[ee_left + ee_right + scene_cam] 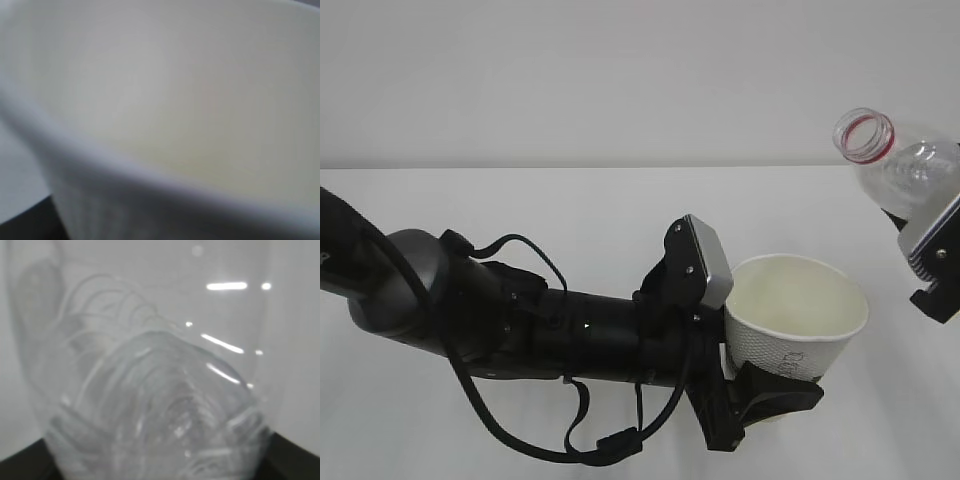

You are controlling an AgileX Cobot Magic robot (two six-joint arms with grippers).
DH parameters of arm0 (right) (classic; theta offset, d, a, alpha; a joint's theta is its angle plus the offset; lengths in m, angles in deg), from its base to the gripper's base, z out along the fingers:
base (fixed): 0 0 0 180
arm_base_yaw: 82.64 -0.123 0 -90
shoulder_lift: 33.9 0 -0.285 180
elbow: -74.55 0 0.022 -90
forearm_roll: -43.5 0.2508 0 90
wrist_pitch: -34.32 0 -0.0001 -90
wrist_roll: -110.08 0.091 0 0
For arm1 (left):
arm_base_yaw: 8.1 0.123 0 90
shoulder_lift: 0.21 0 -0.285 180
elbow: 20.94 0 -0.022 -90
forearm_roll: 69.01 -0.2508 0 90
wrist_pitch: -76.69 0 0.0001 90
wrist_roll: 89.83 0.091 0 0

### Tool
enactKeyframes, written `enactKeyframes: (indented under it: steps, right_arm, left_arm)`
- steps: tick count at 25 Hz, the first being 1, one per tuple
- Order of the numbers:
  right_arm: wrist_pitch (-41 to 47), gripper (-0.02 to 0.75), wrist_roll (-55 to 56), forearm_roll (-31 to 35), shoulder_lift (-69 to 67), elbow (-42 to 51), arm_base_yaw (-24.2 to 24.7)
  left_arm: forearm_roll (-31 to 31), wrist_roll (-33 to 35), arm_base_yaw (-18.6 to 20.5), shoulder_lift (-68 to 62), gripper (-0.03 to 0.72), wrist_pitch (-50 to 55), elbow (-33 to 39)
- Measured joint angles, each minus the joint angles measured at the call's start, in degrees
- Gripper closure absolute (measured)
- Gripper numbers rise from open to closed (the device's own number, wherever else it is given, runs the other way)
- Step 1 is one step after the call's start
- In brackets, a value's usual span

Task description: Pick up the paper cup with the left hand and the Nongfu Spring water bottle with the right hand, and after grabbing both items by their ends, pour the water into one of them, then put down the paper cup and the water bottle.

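From the exterior view you see the left hand [760, 385] clamped on the paper cup [798, 315], and the right hand [935, 255] gripping the tilted Nongfu Spring water bottle [895, 160] (mouth up-left). The wrist views show only blurred cup wall [160, 100] and ribbed plastic [160, 405].

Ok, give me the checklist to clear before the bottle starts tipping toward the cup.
1. Paper cup gripped by the left hand: ok, held off the table.
2. Cup mouth open and facing up: ok, slightly tilted.
3. Water bottle gripped by the right hand: ok, held at its upper body.
4. Bottle cap off: ok, only the red neck ring shows.
5. Bottle mouth over the cup: not ok, it sits up and to the right of the rim.
6. Water in the bottle: cannot tell, the plastic looks clear and crumpled.
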State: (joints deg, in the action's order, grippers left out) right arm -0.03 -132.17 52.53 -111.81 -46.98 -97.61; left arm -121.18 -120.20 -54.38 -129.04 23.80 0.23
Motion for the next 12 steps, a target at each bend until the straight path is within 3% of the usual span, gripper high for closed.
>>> enactKeyframes:
  steps: [12]
  right_arm:
    - [-5.17,0.244,-2.66,0.0,0.0,0.0,0.0]
  left_arm:
    - [2.55,-0.09,0.0,0.0,0.175,-0.12,0.0]
